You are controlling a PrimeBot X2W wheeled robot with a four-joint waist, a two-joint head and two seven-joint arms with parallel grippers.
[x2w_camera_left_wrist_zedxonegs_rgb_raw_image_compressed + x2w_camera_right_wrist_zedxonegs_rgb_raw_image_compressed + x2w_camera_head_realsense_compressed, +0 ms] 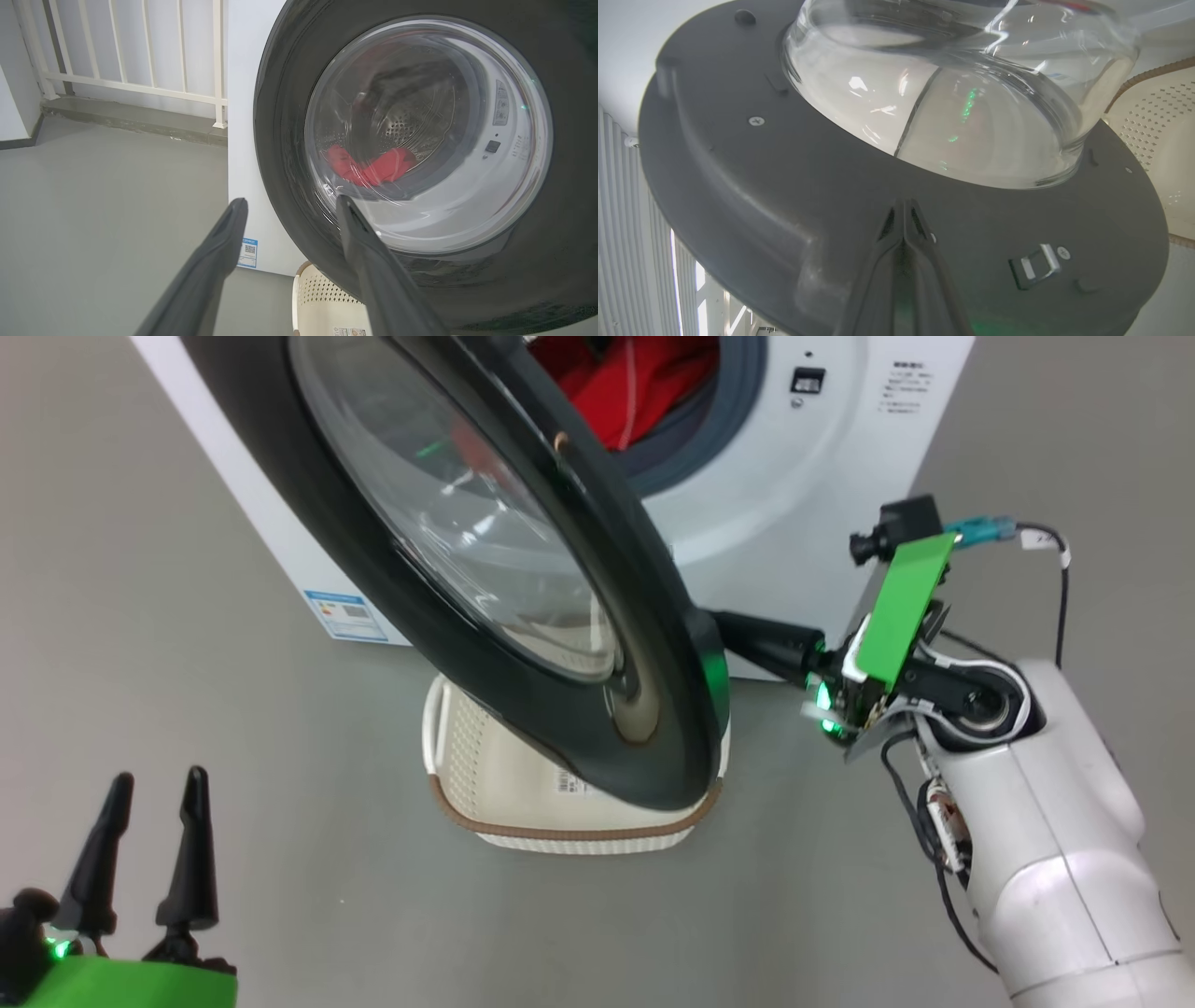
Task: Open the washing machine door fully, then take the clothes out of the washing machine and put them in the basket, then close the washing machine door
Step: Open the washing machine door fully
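Note:
The washing machine door [523,579], glossy black with a bulging glass window, stands partly swung out from the white washing machine [794,476]. Red clothes [635,383] lie in the drum; through the glass the clothes [369,168] show red too. The cream basket [560,803] sits on the floor under the door, half hidden by it. My right gripper [903,205] is shut, its tips pressed against the door's inner face [784,186] below the glass bowl; in the head view the right gripper [714,621] meets the door's edge. My left gripper [157,789] hangs open at the lower left, holding nothing.
Grey floor surrounds the machine. A white railing [126,56] on a low step stands behind and left of the washer. A blue label [347,614] marks the washer's lower front. The door latch [1034,268] sits to the right of my right fingers.

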